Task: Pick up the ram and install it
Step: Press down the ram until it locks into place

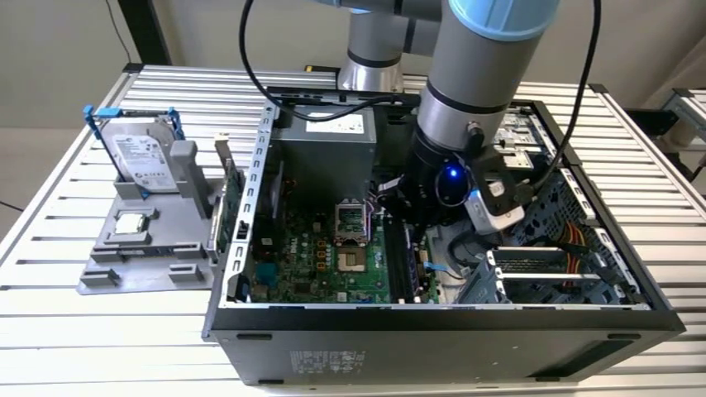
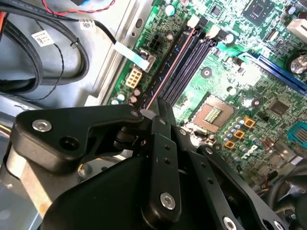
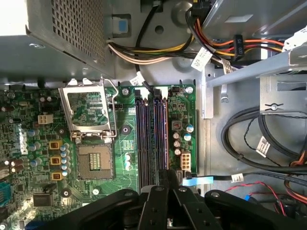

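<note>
claw [image 3: 162,178] low inside case | over ram [image 3: 159,136] | arm upright

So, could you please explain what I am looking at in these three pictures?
The machine is a robot arm reaching down into an open computer case on a slatted table. The exterior view comes from a camera off the arm. Both wrist views come from cameras riding on the arm and look past its black pincer onto the green motherboard. At the exterior view's left, a grey holder carries a hard drive. The pincer sits right over the long memory slots. In the second wrist view a thin edge running from its tip along the slots looks like the ram; I cannot tell whether it is gripped.
</note>
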You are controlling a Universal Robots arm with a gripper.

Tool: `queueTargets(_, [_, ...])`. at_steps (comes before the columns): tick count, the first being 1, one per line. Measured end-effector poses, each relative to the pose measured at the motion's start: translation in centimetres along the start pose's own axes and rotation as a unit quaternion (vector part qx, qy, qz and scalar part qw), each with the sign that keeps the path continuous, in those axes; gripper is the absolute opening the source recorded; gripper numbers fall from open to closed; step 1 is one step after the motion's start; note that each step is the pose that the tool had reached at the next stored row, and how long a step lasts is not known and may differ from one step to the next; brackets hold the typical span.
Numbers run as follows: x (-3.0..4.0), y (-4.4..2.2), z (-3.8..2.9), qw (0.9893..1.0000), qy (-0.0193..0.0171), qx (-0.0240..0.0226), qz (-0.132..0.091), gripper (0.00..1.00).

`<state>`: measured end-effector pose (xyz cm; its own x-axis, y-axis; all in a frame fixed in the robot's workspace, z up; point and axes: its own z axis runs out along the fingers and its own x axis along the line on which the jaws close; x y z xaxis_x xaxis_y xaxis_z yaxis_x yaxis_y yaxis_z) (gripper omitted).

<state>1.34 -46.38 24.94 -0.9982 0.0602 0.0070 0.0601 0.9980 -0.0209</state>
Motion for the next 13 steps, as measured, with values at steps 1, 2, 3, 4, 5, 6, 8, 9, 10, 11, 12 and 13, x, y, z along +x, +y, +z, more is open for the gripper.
queueTargets(1, [0.0, 0.0, -0.02, 1.0, 0.0, 0.0, 0.0, 0.0])
queueTargets(2, [0.0, 0.0, -0.05, 1.0, 0.0, 0.0001, 0.0, 0.0])
queueTargets(3, [0.0, 0.0, -0.07, 1.0, 0.0, 0.0, 0.0, 0.0])
queueTargets(4, [0.0, 0.0, -0.09, 1.0, 0.0, 0.0001, 0.0, 0.0])
queueTargets(5, [0.0, 0.0, -0.11, 1.0, 0.0, 0.0, 0.0, 0.0])
queueTargets(6, [0.0, 0.0, -0.13, 1.0, 0.0, 0.0, 0.0, 0.0])
queueTargets(8, [0.0, 0.0, -0.17, 1.0, 0.0, 0.0, 0.0, 0.0])
queueTargets(9, [0.0, 0.0, -0.2, 1.0, 0.0, 0.0, 0.0, 0.0])
queueTargets(10, [0.0, 0.0, -0.22, 1.0, 0.0, 0.0, 0.0, 0.0])
queueTargets(11, [0.0, 0.0, -0.24, 1.0, 0.0, 0.0, 0.0, 0.0])
queueTargets(12, [0.0, -0.01, -0.26, 1.0, 0.0, 0.0, 0.0, 0.0])
queueTargets(13, [0.0, 0.0, -0.29, 1.0, 0.0, 0.0, 0.0, 0.0])
